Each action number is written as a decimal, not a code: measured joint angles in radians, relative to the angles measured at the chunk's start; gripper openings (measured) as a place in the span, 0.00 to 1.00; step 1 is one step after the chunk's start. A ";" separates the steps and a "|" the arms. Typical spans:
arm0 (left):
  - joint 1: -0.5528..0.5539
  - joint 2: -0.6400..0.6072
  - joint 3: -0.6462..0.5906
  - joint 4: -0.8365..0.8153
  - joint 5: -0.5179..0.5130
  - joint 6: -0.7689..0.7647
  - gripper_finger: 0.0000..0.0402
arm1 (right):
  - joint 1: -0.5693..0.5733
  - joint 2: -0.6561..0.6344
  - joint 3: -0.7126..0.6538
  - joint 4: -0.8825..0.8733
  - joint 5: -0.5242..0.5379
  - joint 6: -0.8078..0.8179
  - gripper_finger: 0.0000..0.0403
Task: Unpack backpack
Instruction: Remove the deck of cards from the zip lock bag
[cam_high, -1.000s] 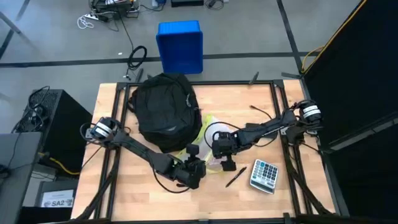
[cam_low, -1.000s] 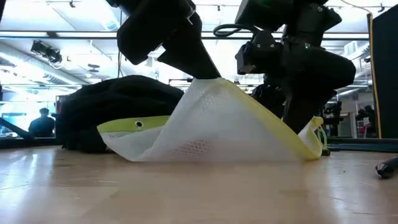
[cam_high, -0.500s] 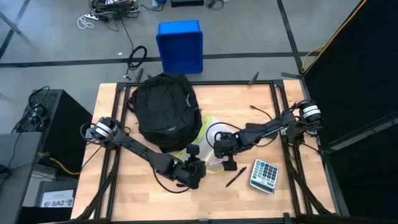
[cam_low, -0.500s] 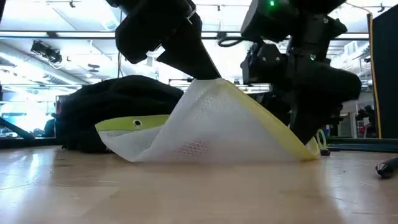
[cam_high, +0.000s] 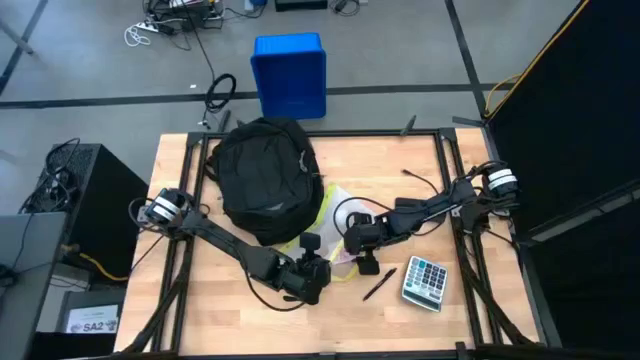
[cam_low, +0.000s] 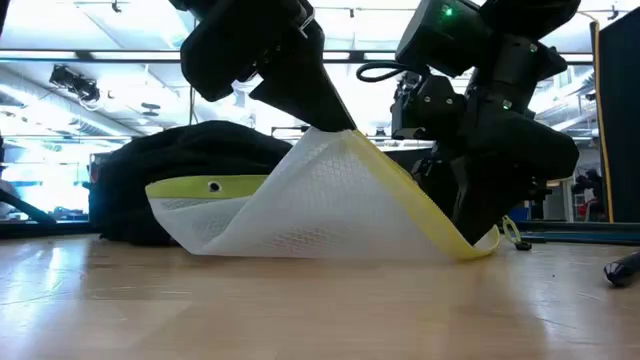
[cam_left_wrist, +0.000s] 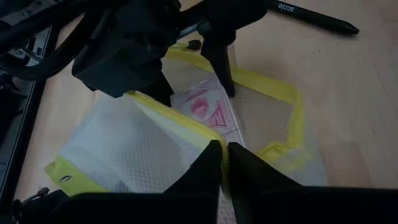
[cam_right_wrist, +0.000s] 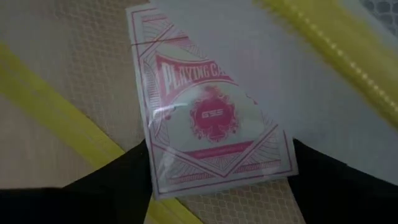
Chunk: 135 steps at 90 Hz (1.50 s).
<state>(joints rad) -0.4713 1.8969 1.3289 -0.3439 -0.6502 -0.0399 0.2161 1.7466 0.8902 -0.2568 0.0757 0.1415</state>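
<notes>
1. The backpack (cam_high: 262, 178) lies flat on the wooden worktop (cam_high: 400, 175), toward its far left corner, rounded top away from the arms
2. Just beside the backpack, near the middle of the worktop, sits a white mesh pouch (cam_low: 320, 205) with yellow trim, its upper edge lifted into a peak
3. The left gripper (cam_left_wrist: 224, 163) has its two fingers pinched together on the pouch's yellow-edged flap, holding it up
4. The right gripper (cam_high: 363, 250) reaches into the pouch's open mouth; its fingers (cam_right_wrist: 102, 180) stand spread on either side of a pack of playing cards (cam_right_wrist: 208, 121), red-and-white and wrapped in clear film, but I cannot tell whether they actually grip it
5. Near the front right corner lie a calculator (cam_high: 424, 281) and a black pen (cam_high: 379, 285), apart from the pouch
</notes>
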 joint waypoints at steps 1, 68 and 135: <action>0.000 0.000 0.000 0.000 0.000 0.000 0.00 | 0.000 0.000 0.000 0.000 0.000 0.000 0.70; 0.000 0.000 0.000 -0.043 -0.006 -0.036 0.00 | 0.125 -0.127 0.138 -0.317 0.026 0.101 0.70; 0.000 0.000 0.000 -0.044 -0.009 -0.043 0.00 | 0.354 -0.050 0.142 -0.233 0.034 0.303 0.70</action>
<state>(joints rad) -0.4713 1.8969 1.3289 -0.3881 -0.6590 -0.0834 0.5702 1.6968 1.0322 -0.4900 0.1094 0.4441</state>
